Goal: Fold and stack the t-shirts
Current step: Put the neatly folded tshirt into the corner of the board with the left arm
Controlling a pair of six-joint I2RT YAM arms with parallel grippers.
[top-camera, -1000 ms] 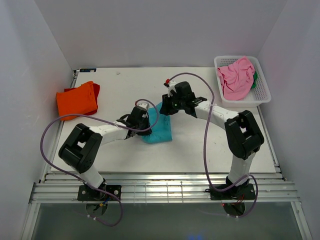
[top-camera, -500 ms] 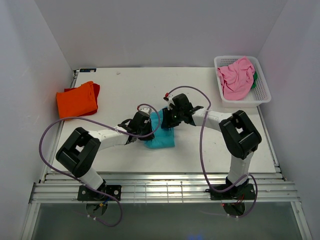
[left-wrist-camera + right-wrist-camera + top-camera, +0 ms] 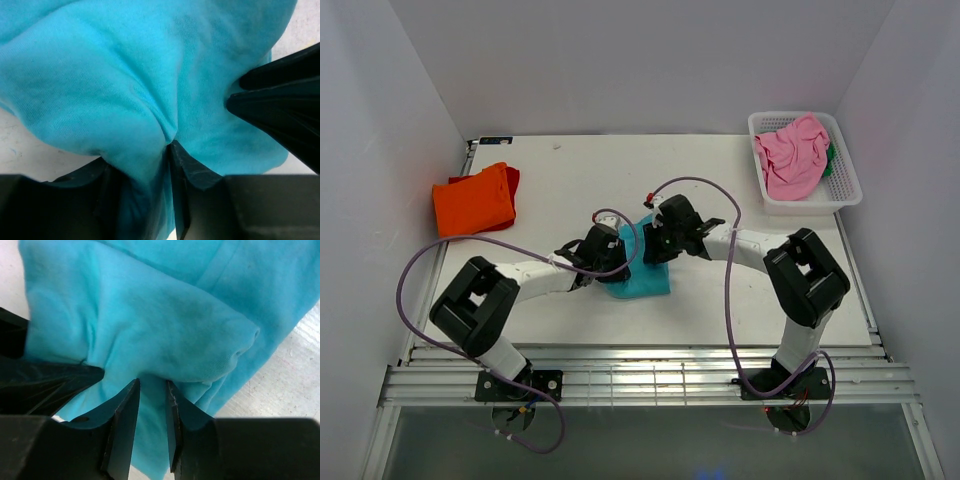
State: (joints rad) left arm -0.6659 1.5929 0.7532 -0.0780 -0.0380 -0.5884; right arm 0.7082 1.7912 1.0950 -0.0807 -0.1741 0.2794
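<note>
One teal shirt (image 3: 642, 284) lies between our right gripper (image 3: 152, 384), parted at its fold, and our left gripper (image 3: 137, 155), whose hold we cannot tell.

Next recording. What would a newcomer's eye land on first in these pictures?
The left gripper and right gripper meeting over a bunched teal cloth t-shirt at the table's middle, its fabric drawn between the fingers of the left one only. Next, the folded bright orange cloth shirt at the far left, and the crumpled pink cloth shirt filling a white plastic lattice basket at the far right corner.
</note>
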